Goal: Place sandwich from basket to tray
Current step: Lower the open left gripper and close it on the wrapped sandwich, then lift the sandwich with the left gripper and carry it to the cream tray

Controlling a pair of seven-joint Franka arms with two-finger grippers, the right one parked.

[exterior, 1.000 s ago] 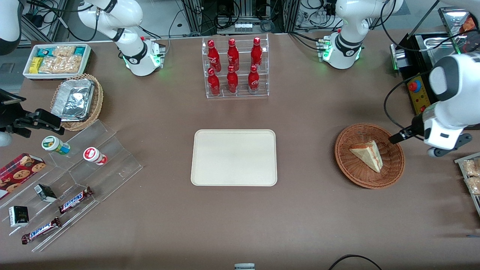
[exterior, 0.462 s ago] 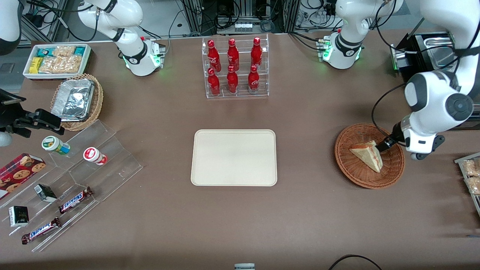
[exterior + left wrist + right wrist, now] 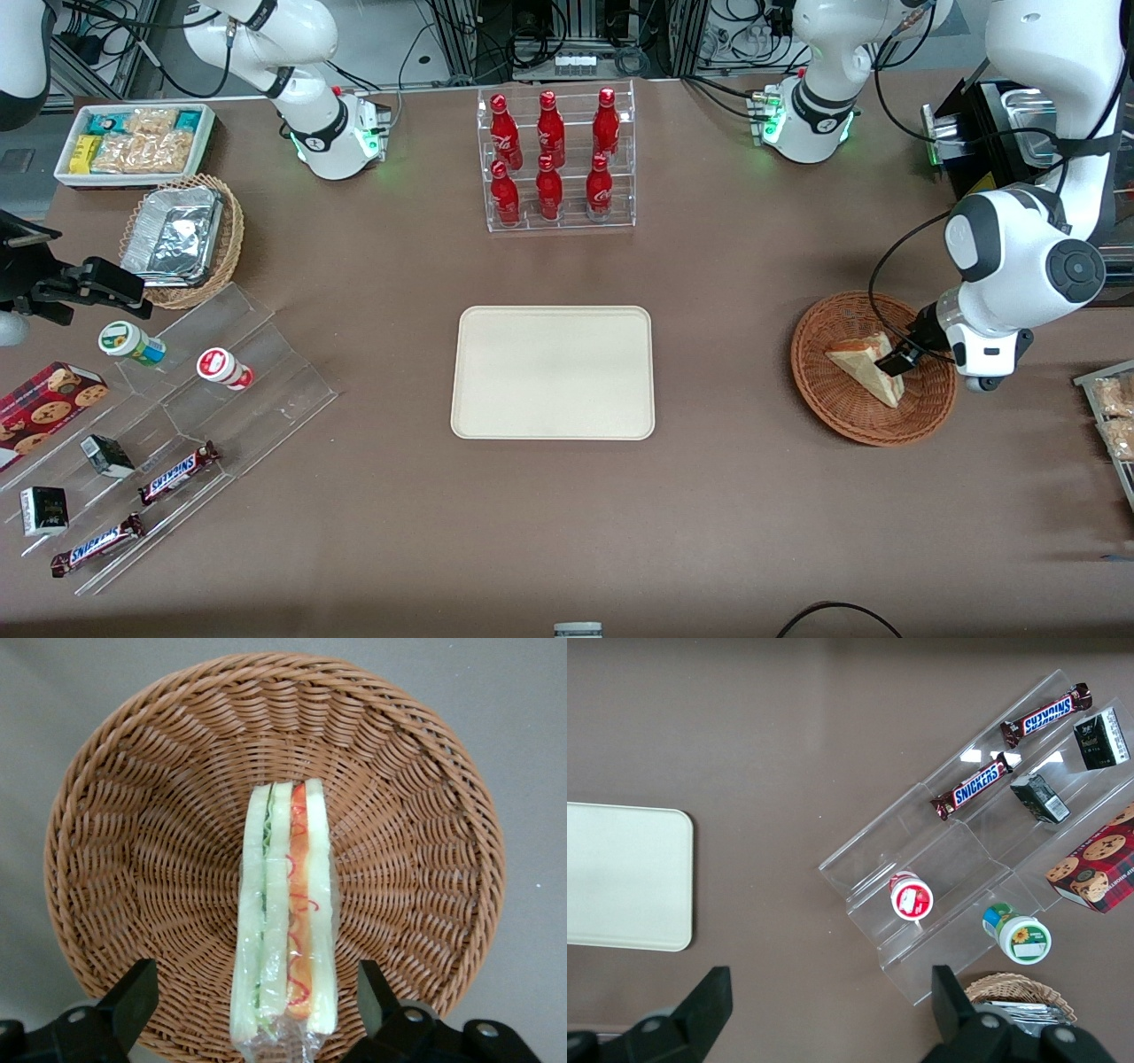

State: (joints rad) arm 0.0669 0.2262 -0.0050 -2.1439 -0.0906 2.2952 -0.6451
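Item 1: the sandwich (image 3: 285, 917) stands on edge in the bowl of the basket (image 3: 133, 842), wrapped in clear film, its cut face with red and green filling turned toward the wrist camera. In the front view the sandwich (image 3: 868, 365) lies in the basket (image 3: 842, 416) directly under the gripper (image 3: 893, 361).

Item 2: the gripper (image 3: 252, 1001) is spread wide, nothing held, with 1 finger (image 3: 133, 992) standing off each broad bread face; the other finger (image 3: 376, 992) is likewise clear of the wedge. The sandwich sits between the 2, roughly centred.

Item 3, judgement on the step in hand: this is the approach to the grasp. The alignment looks sound, so the descent should be straight, without twisting. Close across the 2 bread faces, low enough to catch the thick end, but short of the woven floor. Soft bread and slippery film call for a gentle squeeze; excess force would crush the layers.

Item 4: the tray (image 3: 552, 372) lies well away from the gripper, toward the parked arm's end of the surface (image 3: 726, 496). Lift clear of the basket rim before travelling sideways.
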